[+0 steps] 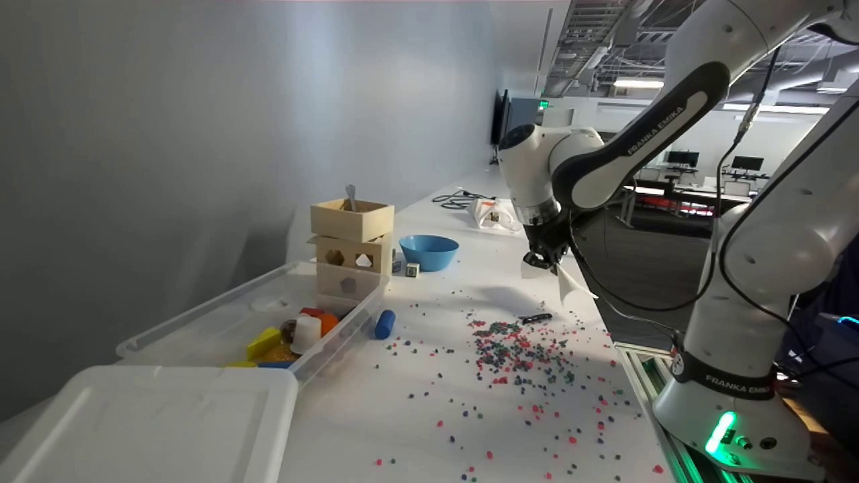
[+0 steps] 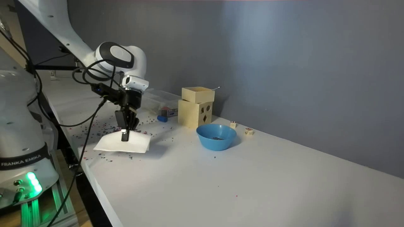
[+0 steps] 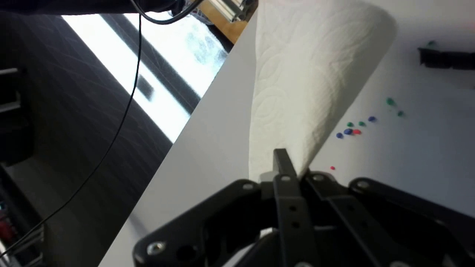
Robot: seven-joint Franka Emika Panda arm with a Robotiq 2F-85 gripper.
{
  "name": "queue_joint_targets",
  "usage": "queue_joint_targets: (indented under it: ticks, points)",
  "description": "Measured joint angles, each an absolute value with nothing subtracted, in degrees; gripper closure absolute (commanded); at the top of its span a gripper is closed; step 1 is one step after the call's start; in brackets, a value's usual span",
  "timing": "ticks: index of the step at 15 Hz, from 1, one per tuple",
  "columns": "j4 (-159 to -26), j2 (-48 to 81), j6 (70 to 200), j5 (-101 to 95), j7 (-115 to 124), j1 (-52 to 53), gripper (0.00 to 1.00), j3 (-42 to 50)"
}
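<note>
Above the table (image 2: 252, 183), the tightly closed claw (image 2: 125, 136) grips a paper towel (image 3: 310, 74).

Soft glare brightens the dim grey wall (image 2: 271, 69).

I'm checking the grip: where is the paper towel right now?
In an exterior view, the paper towel is in the picture's left half, pinched in the closed gripper, with the blue bowl to its right.
</note>
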State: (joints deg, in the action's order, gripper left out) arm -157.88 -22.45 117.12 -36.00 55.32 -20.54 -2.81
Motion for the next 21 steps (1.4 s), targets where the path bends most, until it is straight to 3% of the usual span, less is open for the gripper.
queue_joint_targets:
  ticks: [14,21]
  points:
    - [-154.9,-7.3,119.9,-42.3,60.4,-12.6,1.0,0.5]
    - [-154.7,-6.2,124.5,-41.1,60.3,-10.2,1.0,2.2]
